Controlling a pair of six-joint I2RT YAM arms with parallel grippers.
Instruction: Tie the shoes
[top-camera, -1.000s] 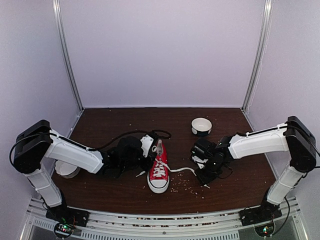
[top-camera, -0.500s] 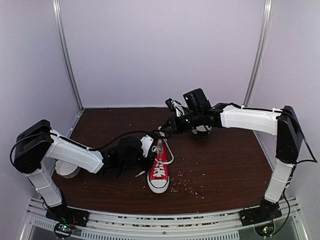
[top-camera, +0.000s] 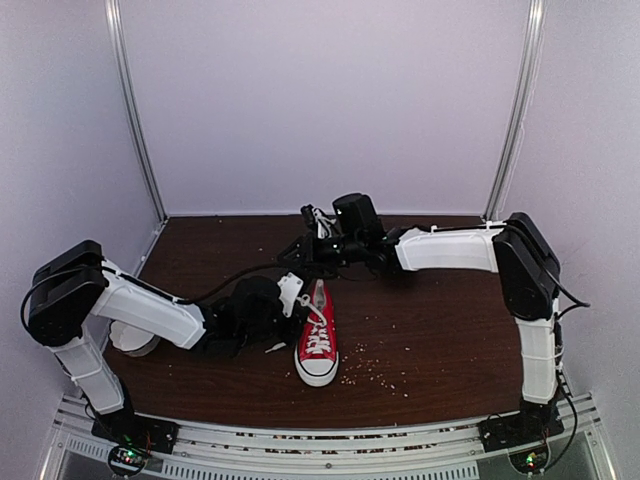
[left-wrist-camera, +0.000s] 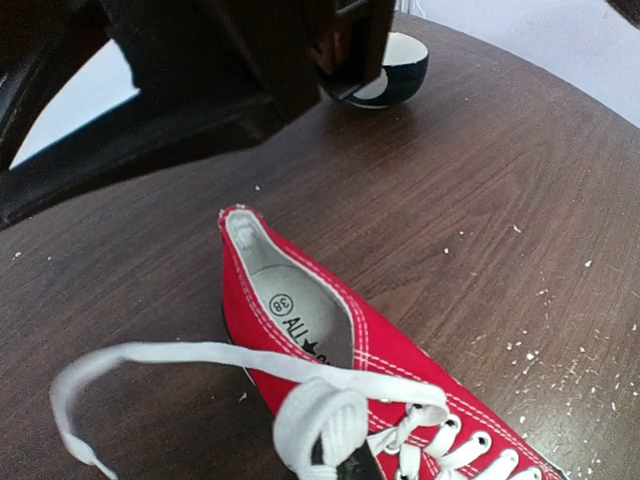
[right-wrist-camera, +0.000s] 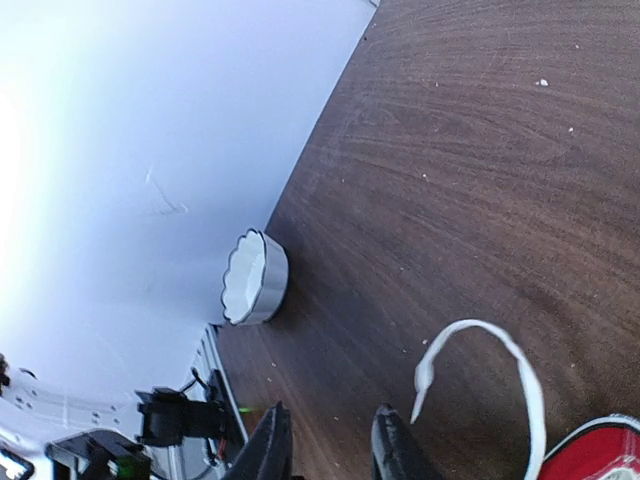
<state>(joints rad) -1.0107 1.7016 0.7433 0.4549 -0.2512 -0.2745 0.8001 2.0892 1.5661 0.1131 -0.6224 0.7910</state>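
Centrally, toward the near edge of the brown desk (top-camera: 450, 330), the red sneaker (top-camera: 318, 340) lies with its toe cap nearest, pale crumbs (top-camera: 375, 372) scattered to its right; just left of its heel, the left claw (top-camera: 298, 295) is pressed together, pinching a white lace (left-wrist-camera: 200, 355); farther back, the right claw (right-wrist-camera: 330, 415) hovers beyond the heel, slightly spread, holding nothing; a white bowl (right-wrist-camera: 250, 278) sits by the left wall.

My right gripper (right-wrist-camera: 328, 440) has left the 4 o'clock side of the shoe (top-camera: 318, 340) and swung over to its 12 o'clock. Its jaws have parted. The lace (right-wrist-camera: 478, 323) it stretched toward 3 o'clock now lies slack.
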